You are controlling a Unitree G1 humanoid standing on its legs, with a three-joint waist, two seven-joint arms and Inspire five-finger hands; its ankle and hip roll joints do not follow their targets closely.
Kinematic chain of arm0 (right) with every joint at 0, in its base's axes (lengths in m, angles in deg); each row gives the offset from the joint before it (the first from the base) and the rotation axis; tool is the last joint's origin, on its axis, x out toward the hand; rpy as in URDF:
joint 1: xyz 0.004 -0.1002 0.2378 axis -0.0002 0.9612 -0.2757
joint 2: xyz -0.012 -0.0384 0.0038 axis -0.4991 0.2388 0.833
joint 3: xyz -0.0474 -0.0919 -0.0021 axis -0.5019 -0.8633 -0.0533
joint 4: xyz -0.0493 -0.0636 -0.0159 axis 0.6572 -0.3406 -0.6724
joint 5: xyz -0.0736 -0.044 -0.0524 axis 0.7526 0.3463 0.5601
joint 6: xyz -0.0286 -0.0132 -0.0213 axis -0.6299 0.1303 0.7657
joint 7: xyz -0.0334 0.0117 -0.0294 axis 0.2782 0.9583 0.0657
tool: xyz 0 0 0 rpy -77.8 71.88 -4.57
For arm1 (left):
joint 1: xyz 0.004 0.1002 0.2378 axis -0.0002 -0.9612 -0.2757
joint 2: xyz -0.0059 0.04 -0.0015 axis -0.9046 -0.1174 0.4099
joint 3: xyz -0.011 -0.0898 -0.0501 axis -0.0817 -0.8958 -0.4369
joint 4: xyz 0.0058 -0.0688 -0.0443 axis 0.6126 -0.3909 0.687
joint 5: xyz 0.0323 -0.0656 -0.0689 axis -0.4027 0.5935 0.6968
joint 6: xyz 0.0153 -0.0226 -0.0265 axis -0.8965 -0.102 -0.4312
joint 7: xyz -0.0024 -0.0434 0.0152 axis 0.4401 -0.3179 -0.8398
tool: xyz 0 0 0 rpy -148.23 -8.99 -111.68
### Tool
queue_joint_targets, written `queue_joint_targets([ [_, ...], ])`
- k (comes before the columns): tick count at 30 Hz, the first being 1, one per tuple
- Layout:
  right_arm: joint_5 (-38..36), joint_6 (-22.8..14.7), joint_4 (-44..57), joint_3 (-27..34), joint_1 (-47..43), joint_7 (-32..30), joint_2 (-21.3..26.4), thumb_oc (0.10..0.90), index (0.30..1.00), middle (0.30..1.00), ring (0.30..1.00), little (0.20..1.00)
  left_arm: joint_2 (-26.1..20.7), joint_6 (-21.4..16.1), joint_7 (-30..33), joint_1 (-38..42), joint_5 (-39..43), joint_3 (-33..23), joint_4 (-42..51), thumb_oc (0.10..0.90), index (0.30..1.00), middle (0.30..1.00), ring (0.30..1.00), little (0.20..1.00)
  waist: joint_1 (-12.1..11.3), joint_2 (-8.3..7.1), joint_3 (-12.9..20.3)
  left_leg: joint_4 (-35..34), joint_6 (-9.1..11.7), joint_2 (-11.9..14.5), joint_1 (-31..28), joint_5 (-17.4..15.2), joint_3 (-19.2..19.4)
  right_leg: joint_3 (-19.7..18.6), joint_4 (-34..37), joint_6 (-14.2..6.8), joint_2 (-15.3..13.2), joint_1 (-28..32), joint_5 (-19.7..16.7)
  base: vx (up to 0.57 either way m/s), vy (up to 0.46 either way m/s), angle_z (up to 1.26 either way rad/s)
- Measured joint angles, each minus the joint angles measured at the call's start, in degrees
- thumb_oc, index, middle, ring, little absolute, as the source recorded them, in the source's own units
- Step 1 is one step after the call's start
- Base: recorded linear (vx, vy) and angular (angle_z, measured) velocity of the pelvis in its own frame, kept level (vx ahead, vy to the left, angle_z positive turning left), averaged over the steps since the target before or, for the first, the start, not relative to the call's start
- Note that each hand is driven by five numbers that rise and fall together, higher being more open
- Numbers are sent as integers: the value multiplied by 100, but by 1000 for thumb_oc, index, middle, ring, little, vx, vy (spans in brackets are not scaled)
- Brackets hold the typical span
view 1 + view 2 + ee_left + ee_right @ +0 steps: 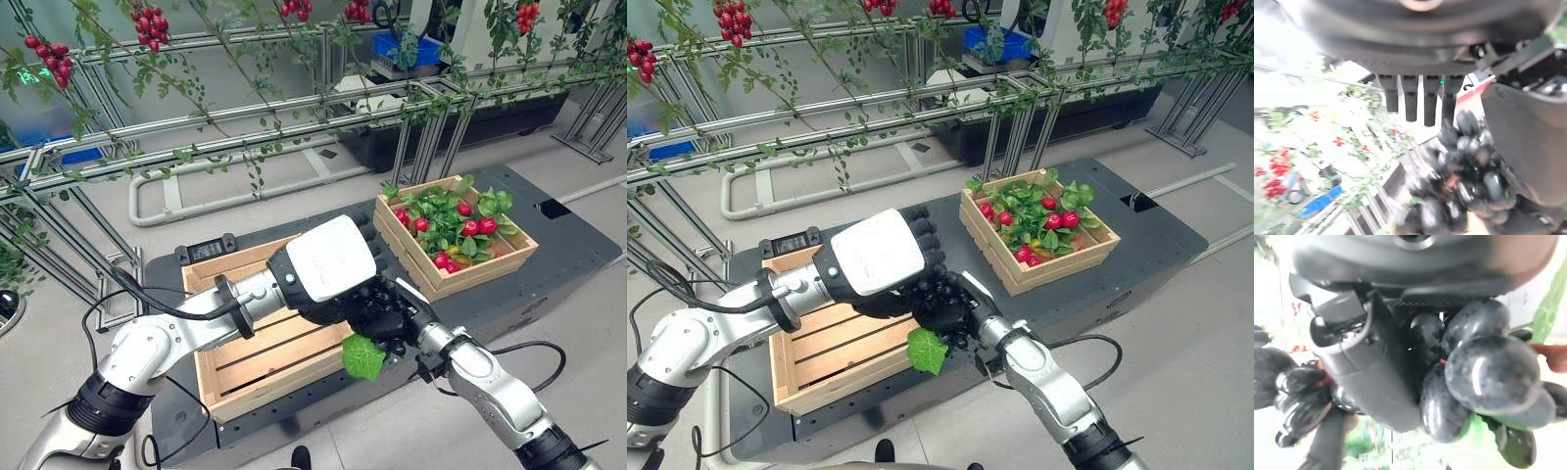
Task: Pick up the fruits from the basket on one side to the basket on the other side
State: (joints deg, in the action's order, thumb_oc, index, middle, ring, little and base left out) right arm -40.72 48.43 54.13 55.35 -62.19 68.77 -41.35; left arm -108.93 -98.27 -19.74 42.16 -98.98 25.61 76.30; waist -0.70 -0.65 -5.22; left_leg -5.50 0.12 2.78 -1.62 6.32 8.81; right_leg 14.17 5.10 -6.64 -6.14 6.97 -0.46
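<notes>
A bunch of dark grapes (1488, 372) with a green leaf (363, 356) sits in my right hand (423, 319), whose thumb (1366, 367) and fingers are curled round it. This is at the near right corner of the empty slatted crate (257, 364). My left hand (328, 259), white-backed, lies directly over the grapes (1464, 171) with its fingers (1410, 103) straight, touching or almost touching the bunch. To the right, the second crate (480, 269) holds red fruits (470, 227) among green leaves.
Both crates stand on a dark low platform (568, 245) with grey floor around it. Behind runs an aluminium frame (245, 117) hung with vines and red berry clusters (149, 24). A blue bin (397, 49) sits further back.
</notes>
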Motion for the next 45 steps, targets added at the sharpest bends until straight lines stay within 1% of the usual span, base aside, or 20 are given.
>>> queue_joint_targets([
  [3,2,-15,-1,408,224,-259,-4,400,300,300,300,300,-200,426,52,-226,358,-391,-50,800,900,900,900,900,15,2,1,1,5,9,13,-12,79,-71,0,-3,2,-46,-5,-23,-7,-11],
  [5,2,-55,-1,782,383,-453,-1,400,300,300,300,300,-460,758,69,-518,983,-783,-211,800,900,900,900,900,58,3,2,1,10,8,5,-25,93,-92,0,-4,2,-52,-5,-28,-41,-8],
  [8,2,-101,-2,1206,522,-620,-9,400,300,300,300,300,-499,964,88,-1031,1997,-1246,-492,800,900,900,900,900,133,5,3,2,17,16,4,-32,103,-109,0,-1,9,-63,-1,-19,-54,-4],
  [11,1,-110,-15,1424,541,-726,-15,400,300,300,300,300,-499,989,12,-1301,2835,-1391,-722,800,900,900,900,900,145,6,3,10,23,25,4,-36,138,-142,1,0,16,-88,-1,-19,-82,-7],
  [13,2,-136,-20,1520,569,-727,-49,400,300,300,300,300,-457,950,-256,-1638,3877,-1478,-733,800,900,900,900,900,142,5,3,36,16,49,-10,-31,236,-242,3,0,31,-127,-4,-22,-122,-17],
  [16,2,-142,-37,1520,590,-727,-74,400,300,300,300,300,-414,946,-581,-1746,4631,-1477,-732,800,900,900,900,900,150,5,3,37,20,69,-22,-34,274,-275,9,2,51,-138,-5,-10,-126,-10],
  [18,3,-143,-97,1518,595,-726,-155,400,300,300,300,300,-259,944,-903,-1749,5529,-1475,-685,800,900,900,900,900,146,2,5,37,46,108,-60,-51,357,-363,23,6,85,-169,-4,-11,-129,-18],
  [23,0,-207,-257,1494,592,-719,-239,400,300,300,300,300,246,1002,-1437,-1705,7054,-1227,-500,800,900,900,900,900,136,-35,15,94,142,197,-145,-115,597,-712,23,60,191,-278,-19,-14,-62,-39],
  [25,-1,-267,-404,1458,553,-689,-322,400,300,300,300,300,455,1083,-1602,-1702,7622,-1089,-497,800,900,900,900,900,-8,-174,-57,518,307,203,-129,-259,177,-1080,-110,153,181,-387,33,-17,96,-93],
  [26,-3,-271,-460,1361,569,-624,-333,400,300,300,300,300,658,1192,-1687,-1713,7946,-943,-509,800,900,900,900,900,-142,-311,-97,873,307,155,-109,-287,-244,-1395,-171,174,108,-398,28,-6,165,-113],
  [27,-5,-274,-458,1300,572,-581,-313,400,300,300,300,300,767,1233,-1744,-1714,8092,-870,-517,800,900,900,900,900,-159,-342,-102,1052,273,115,-77,-377,-477,-1569,-194,174,41,-390,28,9,225,-126],
  [28,-8,-291,-451,1243,576,-470,-275,400,300,300,300,300,927,1253,-1893,-1708,8334,-719,-523,800,900,900,900,900,-83,-333,-102,1084,213,95,-101,-551,-848,-1776,-210,138,45,-354,-2,-24,335,-115],
  [30,-62,-296,-424,1219,510,-384,-220,400,300,300,300,300,1259,1301,-2144,-1683,8675,-462,-516,800,900,900,900,900,-28,-122,-19,636,34,-276,-336,-740,-1758,-2415,-193,7,103,-549,-108,-25,340,-144],
  [31,-106,-295,-424,1188,456,-380,-189,400,300,300,300,300,1345,1311,-2185,-1672,8781,-387,-517,800,900,900,900,900,-49,-34,-9,512,-31,-430,-407,-773,-2047,-2609,-207,-54,130,-636,-145,-62,332,-160],
  [32,-267,-284,-437,1089,352,-376,-166,400,300,300,300,300,1400,1370,-2275,-1629,8859,-356,-518,800,900,900,900,900,-28,7,-33,449,-157,-566,-462,-847,-2103,-2890,-251,-183,167,-777,-227,-66,296,-143],
  [35,-498,-284,-421,977,382,-365,-204,400,300,300,300,300,1450,1610,-2534,-1392,9415,-277,-790,800,900,900,900,900,15,-199,-122,451,-315,-754,-516,-923,-2012,-2905,-285,-341,-9,-958,-358,-135,453,-121],
  [37,-517,-297,-574,997,420,-368,-588,400,300,300,300,300,1574,1767,-2853,-1160,9766,-105,-1230,800,900,900,900,900,276,-297,-143,540,-522,-1077,-528,-952,-1748,-2762,-307,-470,-266,-1081,-493,-170,450,-58],
  [40,-527,-300,-627,868,502,-353,-746,400,300,300,300,300,1613,1897,-3209,-1120,9957,117,-1334,800,900,900,900,900,301,-231,-185,601,-692,-1240,-429,-911,-1516,-2639,-475,-531,-422,-1316,-533,-109,303,-53],
  [43,-588,-300,-688,843,680,-280,-768,400,300,300,300,300,1608,1998,-3353,-1094,9949,320,-1335,800,900,900,900,900,276,-170,-244,576,-724,-1382,-507,-910,-1193,-2505,-512,-600,-522,-1399,-666,-128,194,-52],
  [45,-704,-300,-712,824,657,-177,-769,400,300,300,300,300,1572,2004,-3332,-1086,9951,245,-1340,800,900,900,900,900,195,-120,-334,557,-775,-1343,-547,-920,-783,-1984,-508,-413,-463,-1502,-1006,-158,131,-81],
])
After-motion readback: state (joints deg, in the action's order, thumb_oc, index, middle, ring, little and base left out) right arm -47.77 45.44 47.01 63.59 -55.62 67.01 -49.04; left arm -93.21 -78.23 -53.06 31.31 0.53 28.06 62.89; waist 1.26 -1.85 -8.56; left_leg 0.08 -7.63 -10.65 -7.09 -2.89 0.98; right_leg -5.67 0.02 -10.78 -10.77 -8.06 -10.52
